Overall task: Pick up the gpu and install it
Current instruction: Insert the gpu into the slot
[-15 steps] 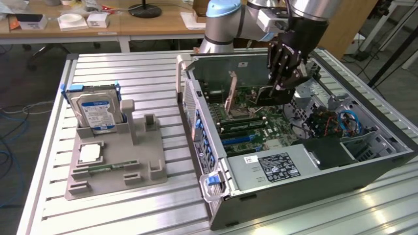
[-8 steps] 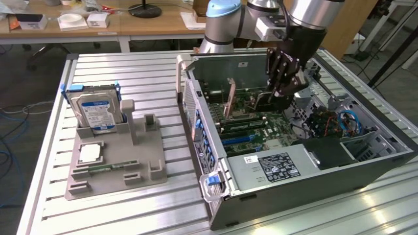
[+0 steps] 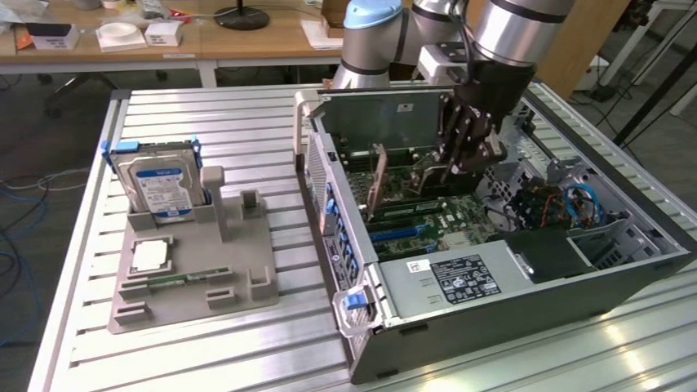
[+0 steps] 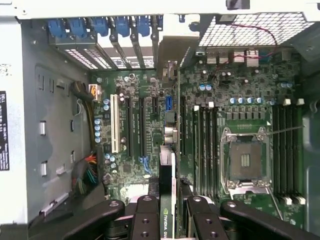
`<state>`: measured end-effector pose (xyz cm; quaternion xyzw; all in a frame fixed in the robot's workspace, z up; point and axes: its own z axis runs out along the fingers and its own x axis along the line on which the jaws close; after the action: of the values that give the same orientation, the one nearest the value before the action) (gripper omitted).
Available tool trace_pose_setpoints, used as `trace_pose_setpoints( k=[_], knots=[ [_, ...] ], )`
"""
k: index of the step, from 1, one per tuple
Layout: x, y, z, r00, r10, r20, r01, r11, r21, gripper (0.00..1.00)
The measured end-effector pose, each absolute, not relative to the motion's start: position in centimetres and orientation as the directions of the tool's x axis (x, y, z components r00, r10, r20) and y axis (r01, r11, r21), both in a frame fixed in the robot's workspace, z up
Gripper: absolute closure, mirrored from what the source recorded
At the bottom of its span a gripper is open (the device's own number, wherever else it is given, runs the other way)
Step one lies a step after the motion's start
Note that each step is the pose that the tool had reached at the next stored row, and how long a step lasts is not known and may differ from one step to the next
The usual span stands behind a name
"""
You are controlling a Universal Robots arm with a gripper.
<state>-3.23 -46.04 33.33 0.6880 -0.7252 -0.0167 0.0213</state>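
Observation:
The gpu (image 3: pixel 384 186) stands on edge inside the open computer case (image 3: pixel 610 273), over the expansion slots of the motherboard (image 3: pixel 436 216). My gripper (image 3: pixel 466 167) reaches down into the case from above and is shut on the card's upper edge. In the wrist view the gpu (image 4: pixel 167 222) runs edge-on between the black fingers (image 4: pixel 147 205) of the gripper (image 4: pixel 170 202), its green side showing a logo. Its far end points toward the case's rear slot openings (image 4: pixel 175 47). I cannot tell whether its lower edge sits in a slot (image 4: pixel 142 125).
A grey fixture (image 3: pixel 234 269) on the slatted table at the exterior view's left holds a hard drive (image 3: pixel 162 184), a processor (image 3: pixel 150 256) and a memory stick (image 3: pixel 175 280). The power supply (image 3: pixel 458 278), drive bay cables (image 3: pixel 572 204) and case walls crowd the gripper. The bare processor socket (image 4: pixel 245 160) lies beside the card.

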Motion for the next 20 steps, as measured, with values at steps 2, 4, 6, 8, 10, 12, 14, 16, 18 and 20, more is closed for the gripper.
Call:
trace_pose_setpoints(
  k=[2, 4, 6, 8, 10, 12, 14, 16, 18, 20],
  knots=[
    [-3.3, -46.2, 33.0, -0.048, -0.999, 0.008, -0.997, 0.049, 0.053, 0.74],
    [-3.3, -46.2, 32.7, -0.034, -0.999, 0.008, -0.998, 0.034, 0.053, 0.74],
    [-3.3, -46.3, 32.5, -0.018, -1.000, 0.008, -0.998, 0.018, 0.053, 0.74],
    [-3.4, -46.3, 32.3, -0.008, -1.000, 0.008, -0.999, 0.009, 0.053, 0.74],
    [-3.4, -46.3, 32.3, -0.008, -1.000, 0.009, -0.999, 0.008, 0.054, 0.74],
    [-3.4, -46.3, 32.2, -0.008, -1.000, 0.009, -0.999, 0.009, 0.053, 0.74],
    [-3.6, -46.3, 32.0, -0.008, -1.000, 0.008, -0.999, 0.009, 0.053, 0.74],
    [-3.9, -46.1, 31.8, -0.008, -1.000, 0.009, -0.999, 0.009, 0.053, 0.74],
    [-4.1, -46.0, 31.4, -0.008, -1.000, 0.008, -0.999, 0.009, 0.051, 0.74],
    [-4.3, -45.9, 31.0, -0.008, -1.000, 0.008, -0.999, 0.009, 0.050, 0.74]
  ],
)
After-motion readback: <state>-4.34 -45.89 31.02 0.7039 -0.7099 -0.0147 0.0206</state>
